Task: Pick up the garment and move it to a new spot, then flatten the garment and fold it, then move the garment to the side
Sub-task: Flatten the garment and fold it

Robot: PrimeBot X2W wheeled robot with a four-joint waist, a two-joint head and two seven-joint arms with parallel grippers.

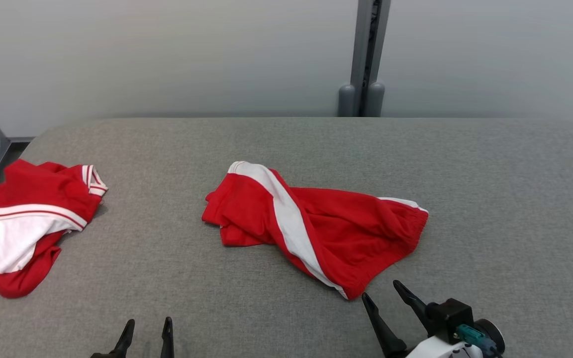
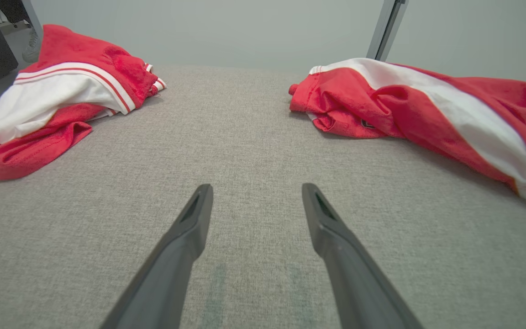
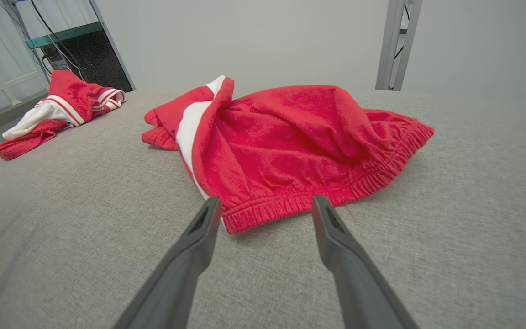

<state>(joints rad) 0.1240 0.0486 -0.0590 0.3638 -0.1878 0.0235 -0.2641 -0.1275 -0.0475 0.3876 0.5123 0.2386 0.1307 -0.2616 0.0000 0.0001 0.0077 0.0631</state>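
a grey fabric-covered table stretches across the head view, with a plain pale wall behind it and a grey metal post rising at its far edge. the red garment, a pair of shorts with a broad white stripe, lies crumpled near the middle of the table, its gathered waistband toward the right. a second piece of clothing, red with white panels and thin stripes, lies bunched at the table's left edge, well apart from the first. the left gripper sits at the bottom, left of centre, its 2 dark fingers apart above bare fabric. the right gripper sits at the lower right, its 2 fingers spread, tips just beside the near corner of the red garment.

in the left wrist view, the 2 fingers rise apart over bare table, holding nothing. the red garment lies at the upper right and the second piece of clothing at the upper left.

in the right wrist view, the 2 fingers stand wide apart and empty, pointing at the waistband just ahead of them. whether the tips touch the cloth cannot be told. the second piece of clothing lies far off at the upper left, near a dark cabinet.
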